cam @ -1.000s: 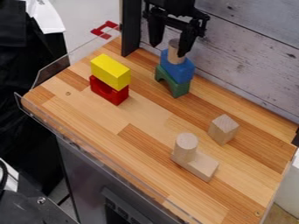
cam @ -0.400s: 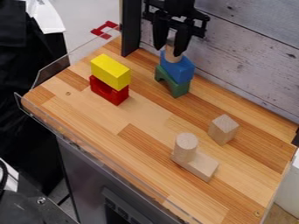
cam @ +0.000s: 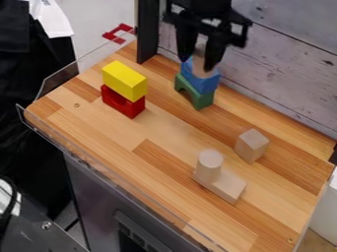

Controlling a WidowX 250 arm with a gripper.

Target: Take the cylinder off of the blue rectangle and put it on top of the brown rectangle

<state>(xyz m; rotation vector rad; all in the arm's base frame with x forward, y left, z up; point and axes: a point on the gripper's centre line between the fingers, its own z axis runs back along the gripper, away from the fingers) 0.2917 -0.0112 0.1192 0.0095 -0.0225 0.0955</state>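
Observation:
At the top of the view, my black gripper [cam: 199, 61] is shut on the light wooden cylinder [cam: 202, 68], one finger on each side. The cylinder is in front of the blue block [cam: 205, 84]; whether the two still touch, I cannot tell. That blue block sits on a green arch-shaped block [cam: 197, 97]. Toward the lower right, the light brown rectangular block [cam: 227, 187] lies flat on the table, and a second wooden cylinder [cam: 209, 166] stands upright at its left end.
A wooden cube-like block [cam: 251, 145] stands right of centre on the table [cam: 125, 142]. To the left, a yellow block [cam: 123, 80] rests on a red one [cam: 122, 102]. The grey plank wall [cam: 289, 69] runs behind, and a clear guard edges the table's left side.
The fingers closed in on the cylinder after the second earlier frame. Since then gripper and cylinder have shifted a little right and toward the camera. The other blocks have stayed put.

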